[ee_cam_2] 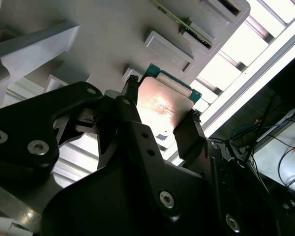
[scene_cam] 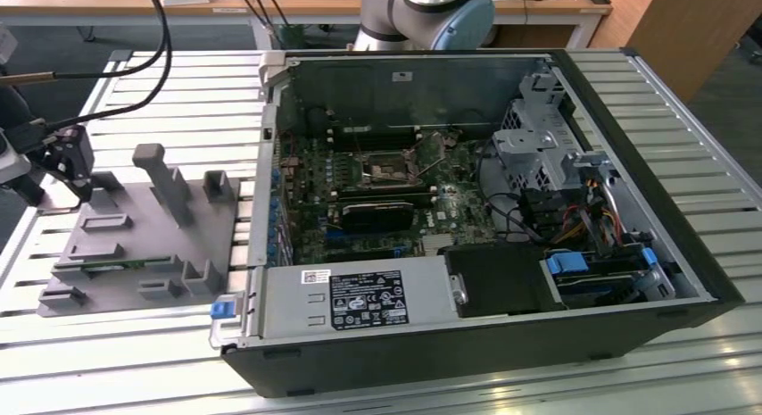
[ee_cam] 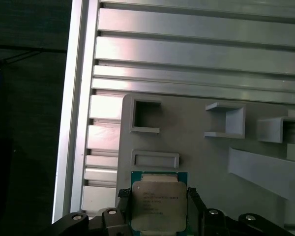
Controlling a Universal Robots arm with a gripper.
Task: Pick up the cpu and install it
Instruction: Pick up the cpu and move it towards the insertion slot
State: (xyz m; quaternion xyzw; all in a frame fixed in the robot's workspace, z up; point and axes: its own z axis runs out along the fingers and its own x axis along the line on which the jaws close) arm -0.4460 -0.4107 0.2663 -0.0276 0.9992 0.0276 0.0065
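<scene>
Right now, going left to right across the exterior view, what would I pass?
gripper, over the tray's end → grey tray → motherboard socket → metal drive cage

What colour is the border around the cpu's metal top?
Teal green on the cpu, clearest in the first wrist view.

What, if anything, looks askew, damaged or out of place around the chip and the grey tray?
Nothing stands out. The cpu sits flat and square between the fingers, which close against two opposite edges, over the grey tray. Its metal top shows printed lettering in the first wrist view.
</scene>
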